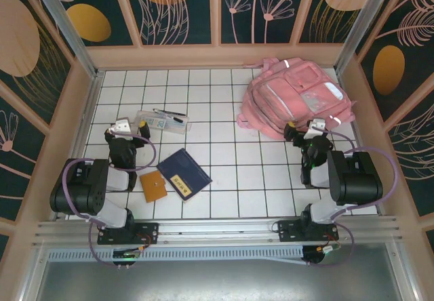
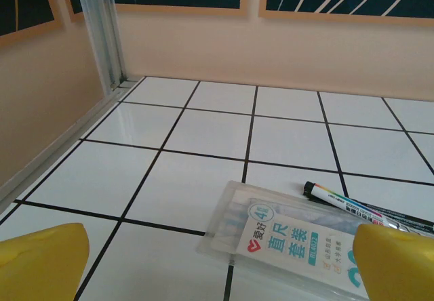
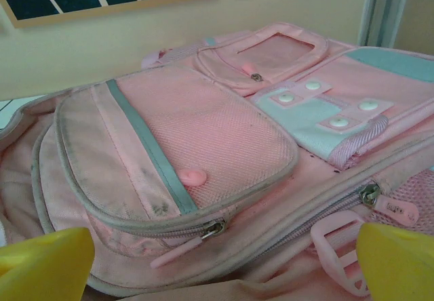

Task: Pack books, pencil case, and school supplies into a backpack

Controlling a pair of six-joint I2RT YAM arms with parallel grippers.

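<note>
The pink backpack lies flat in the far right corner of the table, front side up. Nothing has gone into it, so I would say the packing is at its very first step. The right claw hangs at the bag's near edge with its jaws spread wide and nothing between them. From the right wrist camera the claw looks straight at the front pocket of the backpack, and the zips in sight there look done up. Over on the left half, toward the near edge, lies the blue book with its yellow label. The clear pencil case sits further back near the left edge. The small orange-brown notebook is just beside the book, maybe touching its left corner. A loose dark pen lies right against the far side of the pencil case. The left claw is also spread and empty, and it hovers just short of the case, which lies off to the right, by its right yellow fingertip. To my mind the next move calls for getting a compartment unzipped and held open before anything is carried across, or for the left claw to drop and pinch the case across its narrow width.
</note>
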